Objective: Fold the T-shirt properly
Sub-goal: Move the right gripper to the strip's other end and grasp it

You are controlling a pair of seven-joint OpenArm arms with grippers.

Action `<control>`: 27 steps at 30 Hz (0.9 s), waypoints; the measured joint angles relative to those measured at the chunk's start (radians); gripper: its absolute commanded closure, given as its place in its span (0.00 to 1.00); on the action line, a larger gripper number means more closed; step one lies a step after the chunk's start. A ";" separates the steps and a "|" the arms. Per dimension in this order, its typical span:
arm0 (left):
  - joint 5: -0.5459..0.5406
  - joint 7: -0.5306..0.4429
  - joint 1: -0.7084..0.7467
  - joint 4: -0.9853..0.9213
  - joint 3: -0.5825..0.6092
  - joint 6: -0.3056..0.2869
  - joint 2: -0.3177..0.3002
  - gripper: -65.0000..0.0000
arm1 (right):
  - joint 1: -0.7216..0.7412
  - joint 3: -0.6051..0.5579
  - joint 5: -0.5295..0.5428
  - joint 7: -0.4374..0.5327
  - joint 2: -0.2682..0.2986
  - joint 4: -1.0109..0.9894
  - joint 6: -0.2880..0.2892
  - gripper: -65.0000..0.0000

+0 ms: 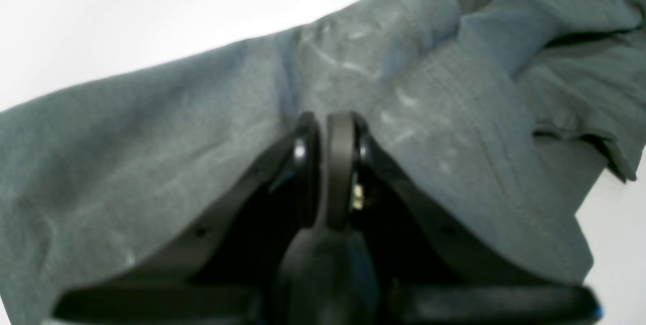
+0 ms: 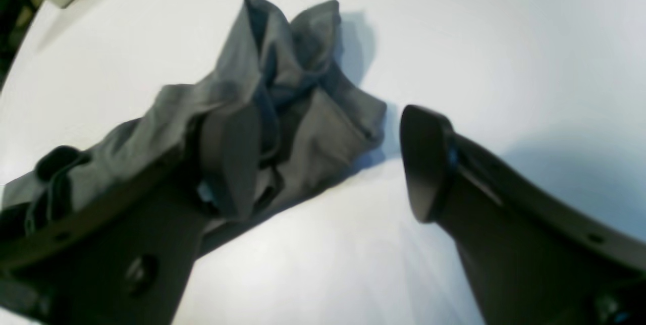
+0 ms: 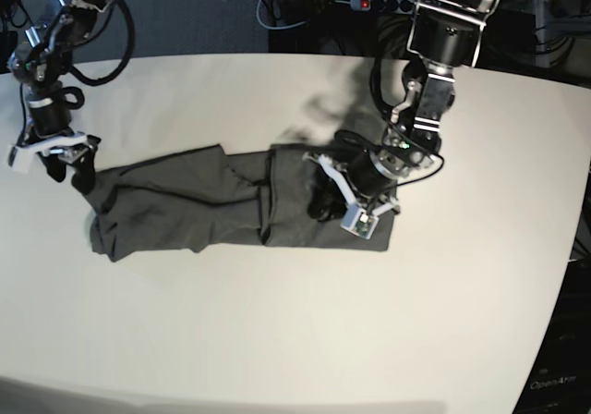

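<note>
The dark grey T-shirt (image 3: 185, 206) lies as a long, rumpled band across the white table (image 3: 277, 322). My left gripper (image 3: 321, 201) is down on the band's right part. In the left wrist view its fingers (image 1: 339, 153) are pressed together, shut, against the T-shirt (image 1: 151, 128); whether cloth is pinched between them does not show. My right gripper (image 3: 69, 169) stands open at the shirt's left end. In the right wrist view the bunched end of the T-shirt (image 2: 303, 62) lies behind one finger (image 2: 229, 158), while the other finger (image 2: 426, 163) hangs over bare table.
A power strip (image 3: 379, 5) and cables lie behind the table's far edge. A dark stand (image 3: 559, 377) sits at the lower right corner. Bare white tabletop (image 2: 504, 37) stretches beyond the shirt in the right wrist view.
</note>
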 measured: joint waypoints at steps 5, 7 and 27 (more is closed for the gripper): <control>0.000 0.000 0.000 0.000 0.000 0.000 0.000 0.93 | 0.001 0.001 0.036 -0.051 0.007 -0.003 0.000 0.35; 0.000 0.000 0.000 0.000 0.000 0.000 0.000 0.93 | -0.001 0.000 0.036 -0.050 0.005 -0.003 0.000 0.35; 0.000 -0.003 0.003 0.000 -0.002 0.000 0.000 0.93 | 0.072 -0.007 0.039 -0.088 0.036 -0.193 0.003 0.34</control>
